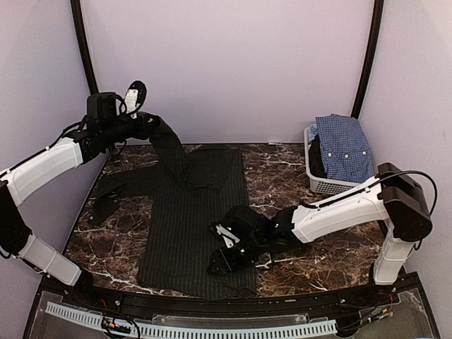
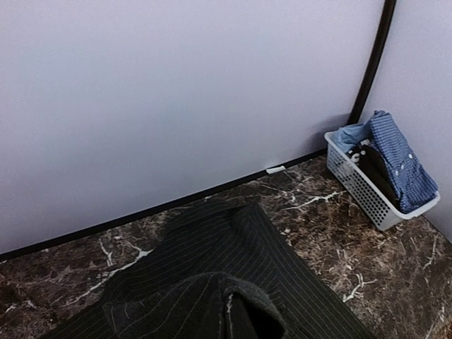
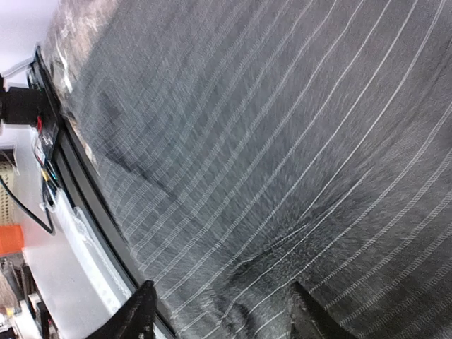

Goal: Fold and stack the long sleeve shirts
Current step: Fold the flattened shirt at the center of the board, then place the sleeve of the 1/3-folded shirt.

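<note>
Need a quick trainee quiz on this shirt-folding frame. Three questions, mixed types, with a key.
1. True or false: the blue-and-white check shirt is spread out flat.
2. What does the left gripper hold? A) part of the black pinstriped shirt, lifted off the surface; B) the check shirt; C) nothing.
3. Fill in: the right gripper, low over the near part of the black pinstriped shirt, is ___ (open or shut).

Key:
1. False. It is bundled in the white basket at the far right, draped over the rim.
2. A.
3. Open. The fingers stand apart with pinstriped cloth between them.
</note>
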Robot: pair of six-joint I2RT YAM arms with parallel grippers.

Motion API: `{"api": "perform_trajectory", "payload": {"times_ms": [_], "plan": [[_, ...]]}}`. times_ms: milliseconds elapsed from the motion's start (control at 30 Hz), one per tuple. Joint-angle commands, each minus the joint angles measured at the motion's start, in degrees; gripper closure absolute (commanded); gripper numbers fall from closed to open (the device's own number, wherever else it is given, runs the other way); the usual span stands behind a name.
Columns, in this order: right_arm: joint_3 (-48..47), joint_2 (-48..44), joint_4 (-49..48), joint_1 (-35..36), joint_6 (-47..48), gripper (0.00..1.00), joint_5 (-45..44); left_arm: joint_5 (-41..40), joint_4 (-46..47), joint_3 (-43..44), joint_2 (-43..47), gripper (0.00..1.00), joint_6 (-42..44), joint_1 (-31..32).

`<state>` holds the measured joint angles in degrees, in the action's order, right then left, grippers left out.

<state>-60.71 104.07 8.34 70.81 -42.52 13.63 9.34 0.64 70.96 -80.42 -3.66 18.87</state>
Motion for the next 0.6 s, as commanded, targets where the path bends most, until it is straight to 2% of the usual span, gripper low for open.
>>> {"api": "perform_trajectory", "payload": {"times_ms": [0,200,433,567], "plan": [[-2.9,-7.17,2.54,-1.39,2.48,0.36,-7.95,16.34,-0.95,-1.22,0.72,0.99,1.49,0.56],[-1.6,-14.11,2.4,-6.33,6.7,0.3,-17.54,28.31,-7.79,0.45,-2.63,0.99,2.46,2.8],[-3.98,-15.58,0.84,-11.21,12.49,0.28,-22.39,32.36,-19.89,4.82,-8.2,0.99,8.44,9.02],[-4.5,-15.39,3.1,-13.48,12.18,0.28,-25.61,33.16,-26.3,5.94,-12.51,1.0,10.32,12.87]]}}
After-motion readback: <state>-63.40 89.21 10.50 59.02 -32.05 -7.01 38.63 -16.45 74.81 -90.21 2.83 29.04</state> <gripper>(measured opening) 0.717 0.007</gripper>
